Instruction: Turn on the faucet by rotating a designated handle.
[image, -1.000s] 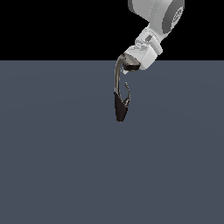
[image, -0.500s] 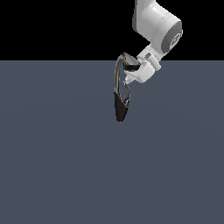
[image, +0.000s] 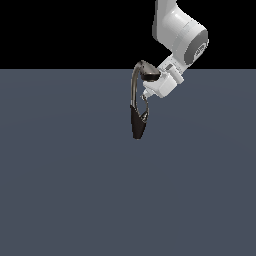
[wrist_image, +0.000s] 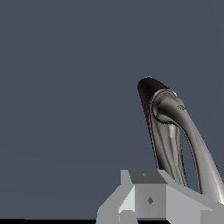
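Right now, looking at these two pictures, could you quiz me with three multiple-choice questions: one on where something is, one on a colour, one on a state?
1. In the exterior view, where is the gripper relative to the faucet?
A. On the view's right, by the neck's upper part
B. Far off on the view's left
C. Flat on the floor below the base

2. What colour is the faucet's base?
A. Bright red
B. Dark, nearly black
C. White

3. How does the faucet stand?
A. Lying on its side
B. In pieces
C. Upright, neck arching over

Answers: 1 A, the white gripper sits close beside the arch. 2 B, the tapered base is dark in both views. 3 C, the neck rises from the base and curves over.
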